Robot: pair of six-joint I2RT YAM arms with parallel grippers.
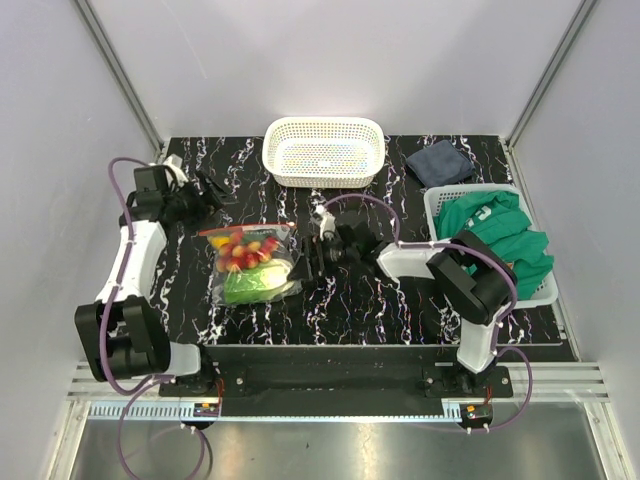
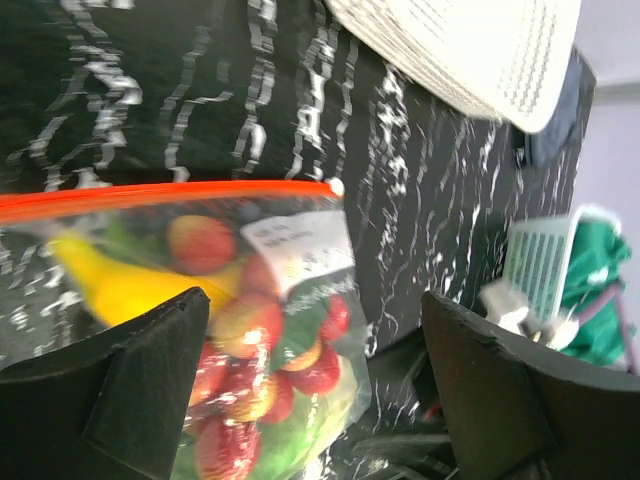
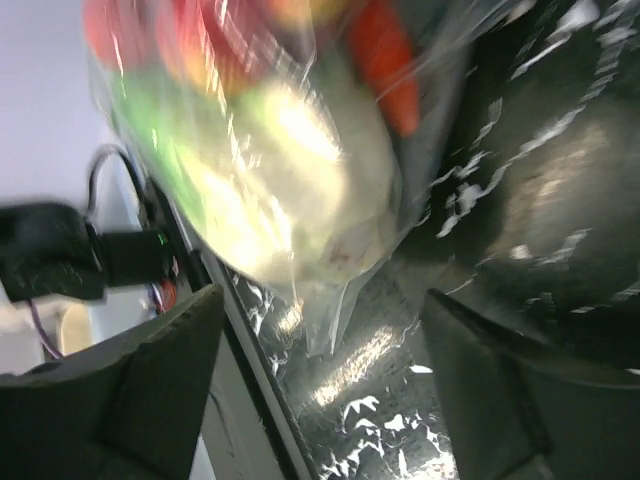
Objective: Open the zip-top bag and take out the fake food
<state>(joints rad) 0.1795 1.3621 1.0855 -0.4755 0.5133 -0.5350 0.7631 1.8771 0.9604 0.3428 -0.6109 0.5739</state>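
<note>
While the zip-top bag lies sealed and unheld, main risk: a pull on the zip by one hand alone would likely drag the whole bag over the table instead of parting the seal.
Risk at the film: the plastic is crinkly and shiny. Fingers closing on it could slip off, or pinch both walls together so the mouth will not open.
Risk at the contents: once the mouth opens, a tipped bag could let the round pieces roll away across the table.
Left hand: fingers spread wide, pinching nothing. It hangs near the bag's far left corner, by one end of the zip.
Right hand: fingers also spread, nothing between them. It is just beside the bag's right edge, and I cannot tell whether it touches.
Bag position: flat on the table between the two hands, nearer than the white basket and apart from it.
Zip look: a red-orange strip along the far edge, apparently closed along all that shows.
Fake food: packed inside. A yellow banana sits under the zip, red and orange fruit fills the middle, and green lettuce lies at the near end.
</note>
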